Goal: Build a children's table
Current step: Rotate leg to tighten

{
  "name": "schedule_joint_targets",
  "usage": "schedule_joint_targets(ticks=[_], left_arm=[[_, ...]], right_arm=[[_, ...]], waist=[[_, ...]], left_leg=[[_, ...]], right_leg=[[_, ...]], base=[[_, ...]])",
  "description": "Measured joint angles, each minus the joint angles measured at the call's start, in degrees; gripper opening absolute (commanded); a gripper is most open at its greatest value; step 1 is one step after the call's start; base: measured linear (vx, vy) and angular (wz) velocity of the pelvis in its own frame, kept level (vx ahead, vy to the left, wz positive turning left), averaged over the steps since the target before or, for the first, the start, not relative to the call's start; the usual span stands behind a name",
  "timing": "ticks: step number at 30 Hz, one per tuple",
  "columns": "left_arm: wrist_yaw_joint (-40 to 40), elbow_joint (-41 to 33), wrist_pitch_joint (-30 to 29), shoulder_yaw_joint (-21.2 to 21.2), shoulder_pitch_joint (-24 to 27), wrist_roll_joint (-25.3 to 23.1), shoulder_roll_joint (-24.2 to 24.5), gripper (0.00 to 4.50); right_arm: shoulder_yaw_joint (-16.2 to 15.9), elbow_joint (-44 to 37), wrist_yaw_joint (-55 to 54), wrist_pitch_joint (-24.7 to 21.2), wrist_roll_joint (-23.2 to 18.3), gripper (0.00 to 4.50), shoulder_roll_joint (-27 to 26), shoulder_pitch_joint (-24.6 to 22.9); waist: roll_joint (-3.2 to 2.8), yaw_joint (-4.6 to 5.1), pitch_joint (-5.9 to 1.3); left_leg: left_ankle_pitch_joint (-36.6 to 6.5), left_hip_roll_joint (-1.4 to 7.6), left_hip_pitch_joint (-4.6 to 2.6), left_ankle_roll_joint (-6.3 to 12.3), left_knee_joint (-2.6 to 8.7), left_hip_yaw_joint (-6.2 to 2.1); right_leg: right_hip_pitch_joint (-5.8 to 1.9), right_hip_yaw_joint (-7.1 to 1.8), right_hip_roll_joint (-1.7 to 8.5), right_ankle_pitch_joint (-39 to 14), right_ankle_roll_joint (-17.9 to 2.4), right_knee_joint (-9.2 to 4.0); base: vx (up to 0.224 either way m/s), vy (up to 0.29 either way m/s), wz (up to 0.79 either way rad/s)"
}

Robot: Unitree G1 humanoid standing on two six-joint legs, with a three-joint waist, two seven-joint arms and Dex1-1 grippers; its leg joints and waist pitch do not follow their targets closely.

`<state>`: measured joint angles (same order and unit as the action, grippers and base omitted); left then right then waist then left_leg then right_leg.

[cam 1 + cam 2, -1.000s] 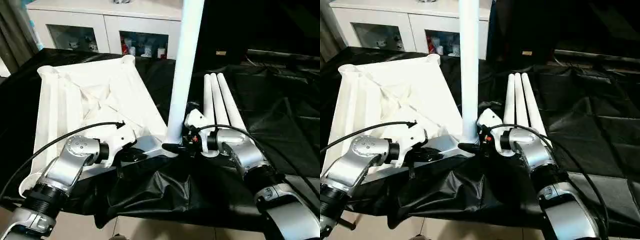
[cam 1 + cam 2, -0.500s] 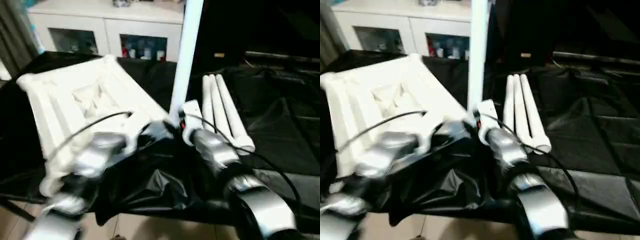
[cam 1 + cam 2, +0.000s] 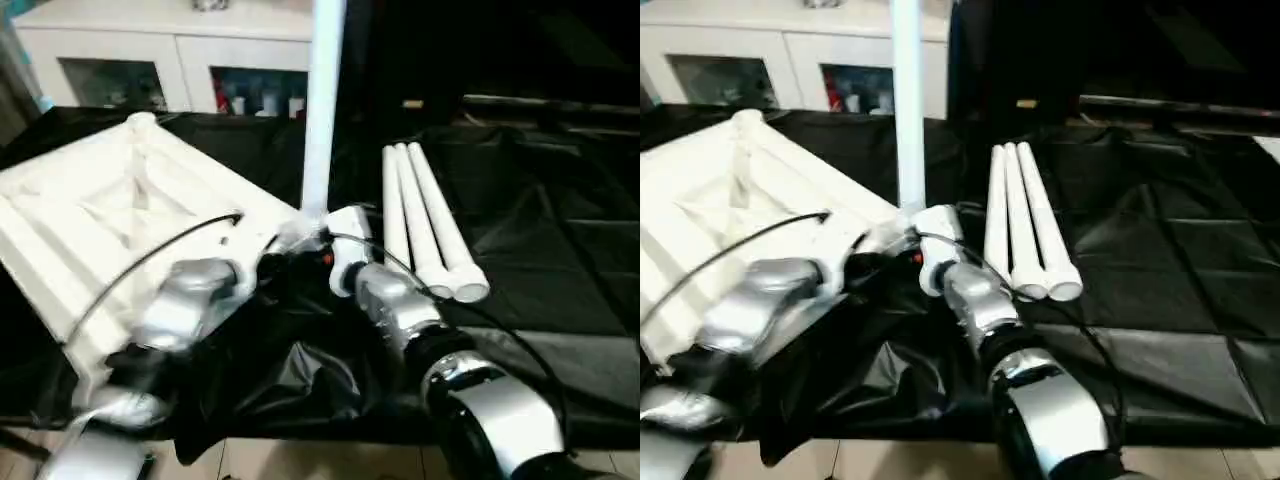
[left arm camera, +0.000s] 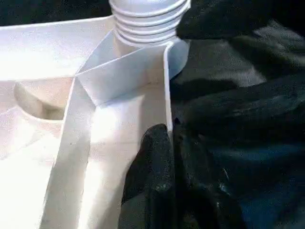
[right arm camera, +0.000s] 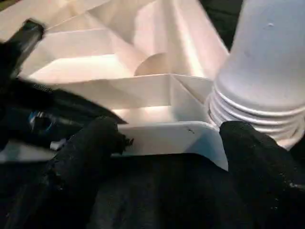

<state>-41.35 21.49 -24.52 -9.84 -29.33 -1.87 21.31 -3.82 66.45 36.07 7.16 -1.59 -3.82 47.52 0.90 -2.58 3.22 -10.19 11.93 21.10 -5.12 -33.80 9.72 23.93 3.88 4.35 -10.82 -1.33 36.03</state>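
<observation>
Children's table of all-white plastic (image 3: 130,200) lies upside down at the left of the head views, ribbed underside up, and we start at our hands on its near corner. Our left hand (image 4: 174,148) is pinched tight on the thin raised rim there, one black finger (image 4: 152,162) inside the rim and the other outside it. Our right hand (image 5: 167,143) stands wide apart, one black finger (image 5: 90,152) to one side of the corner and the other just beside the ridged base of the upright round white leg (image 3: 322,100); neither finger is seen closing on anything. That leg rises from the corner socket straight up past the top edge of the frame. Right of centre, three loose round tapering white legs (image 3: 425,225) lie side by side, touching, on the black crinkled sheet (image 3: 560,260) that covers the table. Along the top left stands a white glass-door cabinet (image 3: 170,60) with small items behind its panes.
</observation>
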Motion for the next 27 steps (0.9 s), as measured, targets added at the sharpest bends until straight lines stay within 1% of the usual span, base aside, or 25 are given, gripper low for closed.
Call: schedule_joint_targets(ticks=[5, 7, 10, 12, 14, 15, 17, 19, 22, 25, 27], left_arm=[[-4.32, -2.83, 1.18, -0.15, 2.41, 1.15, 3.49, 0.0], [-5.61, -3.87, 1.16, -0.23, 3.1, 1.72, 4.93, 0.0], [-7.23, -5.28, 1.17, -0.37, 3.88, 2.17, 5.76, 0.0], [-9.14, -5.92, 1.9, -0.76, 4.12, 2.32, 6.57, 0.0], [-10.24, -6.58, 2.24, -0.84, 4.63, 2.5, 7.33, 0.0], [-11.29, -6.81, 2.27, -0.86, 4.85, 2.85, 8.04, 0.0], [-13.92, -8.06, 2.33, -1.18, 5.98, 3.91, 9.41, 0.0], [-16.03, -8.91, 2.41, -1.61, 6.65, 4.52, 9.87, 0.0], [-17.48, -9.69, 3.09, -2.9, 6.65, 4.54, 9.91, 0.0], [-18.95, -10.57, 3.2, -3.89, 6.8, 4.78, 9.86, 0.0], [-19.69, -10.78, 3.24, -4.1, 6.83, 4.86, 10.0, 0.0]], right_arm=[[-1.88, -1.0, 8.51, 0.87, 1.07, 3.94, 2.59, -0.34], [-3.11, -1.65, 11.73, 1.22, 1.41, 3.94, 3.88, -0.42], [-4.11, -3.44, 16.33, 1.24, 1.45, 3.94, 5.9, -1.13], [-4.89, -6.59, 20.16, 0.82, 1.42, 3.94, 8.0, -2.56], [-5.51, -8.67, 22.53, 0.3, 1.42, 3.94, 9.85, -3.42], [-5.56, -10.08, 22.96, -0.12, 1.42, 3.94, 11.66, -4.08], [-4.79, -12.62, 22.88, -0.6, 1.35, 3.94, 14.96, -4.62], [-3.67, -15.24, 23.03, -0.91, 1.23, 3.94, 16.51, -4.59], [-3.59, -19.04, 24.14, -2.71, 0.92, 3.94, 15.78, -4.9], [-4.11, -20.45, 24.6, -3.58, 0.48, 3.94, 15.65, -5.29], [-4.72, -21.26, 25.18, -4.46, 0.01, 3.94, 15.79, -5.86]], waist=[[0.18, -0.02, 0.05], [0.32, -0.19, 0.14], [0.59, -0.61, 0.31], [0.7, -1.15, 0.37], [0.75, -1.49, 0.4], [0.77, -1.81, 0.41], [0.75, -2.45, 0.42], [0.77, -2.89, 0.4], [0.77, -2.8, 0.41], [0.76, -2.95, 0.41], [0.77, -2.82, 0.4]], left_leg=[[-0.04, 0.01, 0.06, 0.07, -0.06, 0.06], [-0.03, 0.01, 0.03, 0.05, -0.07, 0.07], [-0.03, 0.02, 0.03, 0.05, -0.1, 0.07], [-0.03, 0.02, 0.06, 0.06, -0.13, 0.09], [-0.02, 0.01, 0.1, 0.06, -0.15, 0.11], [-0.03, 0.01, 0.09, 0.06, -0.18, 0.12], [-0.03, 0.0, 0.06, 0.07, -0.18, 0.14], [-0.02, 0.03, -0.05, 0.06, -0.18, 0.16], [-0.01, 0.02, -0.12, 0.04, -0.19, 0.14], [-0.01, 0.02, -0.09, 0.04, -0.21, 0.14], [-0.01, 0.02, -0.09, 0.04, -0.25, 0.11]], right_leg=[[0.03, 0.01, 0.0, 0.01, -0.02, -0.03], [0.02, 0.02, 0.0, 0.01, -0.03, 0.01], [0.0, 0.01, 0.0, 0.03, -0.06, 0.02], [-0.02, 0.01, 0.03, 0.04, -0.07, 0.01], [0.0, 0.01, 0.04, 0.04, -0.07, 0.0], [-0.01, 0.01, 0.04, 0.04, -0.07, 0.0], [-0.03, -0.02, 0.05, 0.04, -0.07, 0.01], [-0.13, 0.01, 0.05, 0.04, -0.07, 0.04], [-0.18, -0.02, 0.05, 0.04, -0.07, 0.09], [-0.2, -0.02, 0.06, 0.05, -0.08, 0.09], [-0.22, -0.03, 0.06, 0.05, -0.08, 0.09]], base=[[0.0, 0.0, 0.0], [0.0, 0.0, 0.0], [0.0, 0.0, 0.0], [0.0, 0.0, 0.0], [0.0, 0.0, 0.0], [0.0, 0.0, 0.0], [0.0, 0.0, 0.0], [0.0, 0.0, 0.0], [0.0, 0.0, 0.0], [0.0, 0.0, 0.0], [0.0, 0.0, 0.0]])
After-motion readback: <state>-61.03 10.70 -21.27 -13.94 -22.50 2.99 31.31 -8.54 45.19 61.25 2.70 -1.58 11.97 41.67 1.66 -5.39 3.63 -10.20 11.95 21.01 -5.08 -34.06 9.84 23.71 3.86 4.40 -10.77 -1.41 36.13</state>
